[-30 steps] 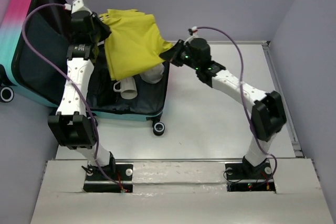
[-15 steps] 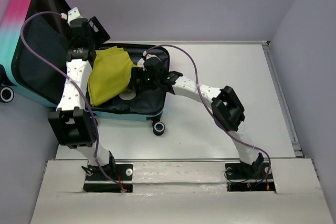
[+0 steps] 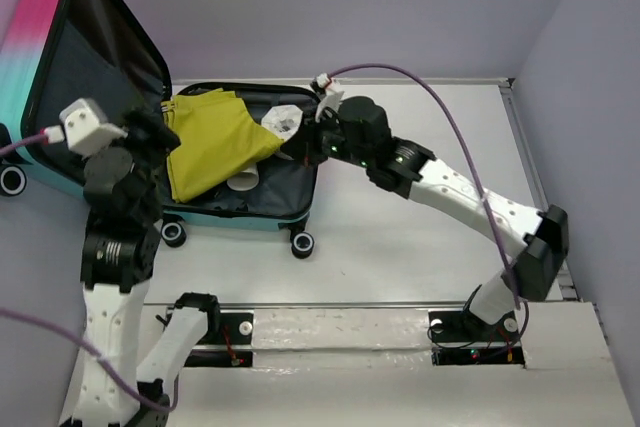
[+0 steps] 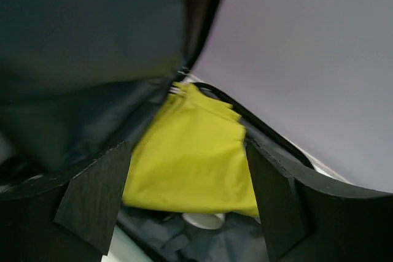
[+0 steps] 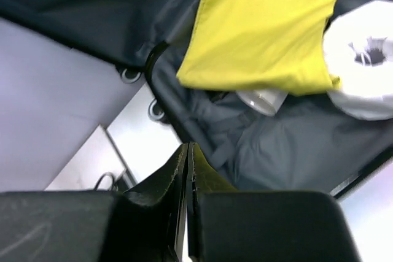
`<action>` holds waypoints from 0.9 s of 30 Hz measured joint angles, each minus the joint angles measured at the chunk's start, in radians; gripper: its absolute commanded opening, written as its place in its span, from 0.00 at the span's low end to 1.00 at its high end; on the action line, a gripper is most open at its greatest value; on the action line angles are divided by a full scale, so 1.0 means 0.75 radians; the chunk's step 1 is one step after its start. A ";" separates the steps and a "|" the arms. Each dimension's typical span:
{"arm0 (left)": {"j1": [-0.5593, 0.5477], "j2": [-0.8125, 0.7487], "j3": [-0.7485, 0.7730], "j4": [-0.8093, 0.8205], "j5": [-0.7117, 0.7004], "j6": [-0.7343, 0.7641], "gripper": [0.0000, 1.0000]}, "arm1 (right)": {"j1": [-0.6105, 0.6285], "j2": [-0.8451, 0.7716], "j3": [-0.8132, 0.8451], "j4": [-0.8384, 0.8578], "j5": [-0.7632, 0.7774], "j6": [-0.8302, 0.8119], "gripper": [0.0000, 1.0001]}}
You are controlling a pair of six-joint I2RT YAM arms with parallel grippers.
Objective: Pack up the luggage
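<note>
One small hard-shell child's suitcase, the luggage [image 3: 285,185], lies open on the left half of the white table [image 3: 430,207]. Its lower shell lies flat on the table top, with black wheels [image 3: 302,243] at the near edge. Its lid [image 3: 90,57] stands raised at the far left, pink-to-teal shell outward and dark grey fabric lining facing the interior.

Contents of the lower shell:
1. A folded yellow fabric garment [image 3: 215,142] covers the left and middle of the compartment and reaches the hinge side.
2. A white rolled bundle with a grey print [image 3: 283,120] lies at the far right corner, touching the right edge of the garment.
3. A white cylindrical cup [image 3: 243,181] lies on its side, partly under the near edge of the garment.

Grey lining shows in the near right portion of the shell.

Left gripper [image 4: 184,213]: the fingers are spread wide with nothing between them. The gripper is at the hinge side of the luggage, beside the left edge of the garment and in front of the lid. In the left wrist view the garment and the cup appear beyond the two fingers, apart from them.

Right gripper [image 5: 187,151]: the fingers are pressed flat together and hold no object. The gripper is above the right part of the lower shell, near the bundle. Its wrist view shows it apart from the contents.
</note>
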 measured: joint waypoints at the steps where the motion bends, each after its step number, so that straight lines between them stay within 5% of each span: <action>1: 0.000 -0.060 -0.015 -0.038 -0.066 0.003 0.82 | 0.001 -0.115 -0.104 0.017 0.004 -0.010 0.07; 5: 0.004 -0.247 -0.089 -0.189 -0.447 0.008 0.73 | 0.007 -0.349 -0.397 0.081 0.025 -0.051 0.12; 10: 0.031 -0.228 -0.186 -0.348 -0.753 0.010 0.75 | -0.011 -0.470 -0.694 0.103 0.050 -0.093 0.17; 12: 0.067 -0.176 -0.210 -0.353 -0.805 0.012 0.76 | -0.028 -0.504 -0.788 0.111 0.057 -0.103 0.21; 16: 0.195 -0.061 -0.316 -0.297 -0.858 0.029 0.75 | -0.086 -0.572 -0.914 0.112 0.064 -0.127 0.50; 22: 0.401 0.059 -0.441 -0.143 -0.889 0.103 0.69 | -0.217 -0.599 -0.947 0.158 -0.053 -0.133 0.53; 27: 0.471 0.210 -0.361 -0.013 -0.926 0.170 0.50 | -0.218 -0.570 -0.948 0.201 -0.112 -0.134 0.58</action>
